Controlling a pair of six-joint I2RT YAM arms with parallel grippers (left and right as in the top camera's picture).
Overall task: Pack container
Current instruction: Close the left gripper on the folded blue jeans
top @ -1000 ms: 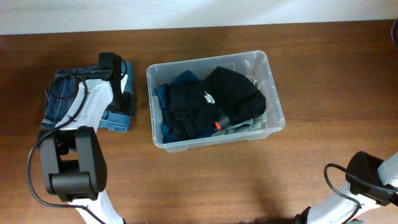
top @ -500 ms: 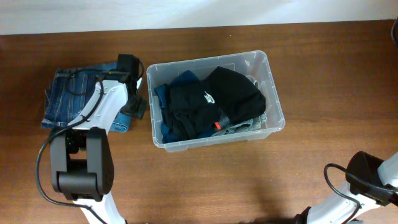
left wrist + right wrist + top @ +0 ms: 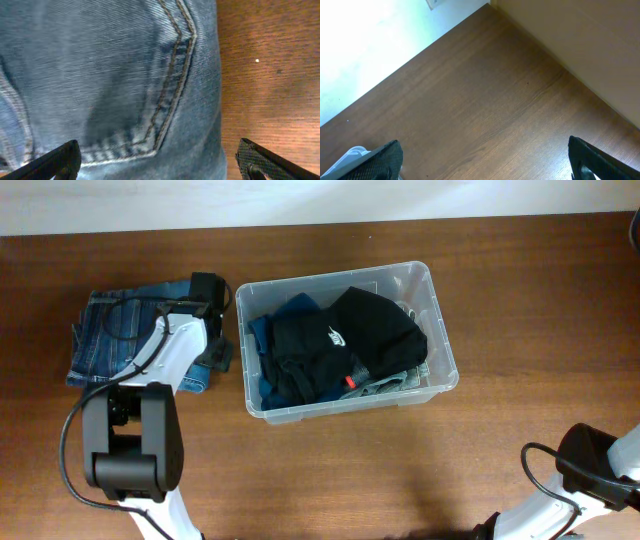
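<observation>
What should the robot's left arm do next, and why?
Probably lower the left gripper and pinch the jeans. Its jaws stand open right above the denim's edge, holding nothing. The jeans lie on the table beside the container, which already has dark clothes inside.

1 container (image 3: 300,412), 1 pr jeans (image 3: 105,340), several dark clothes (image 3: 372,322).
</observation>
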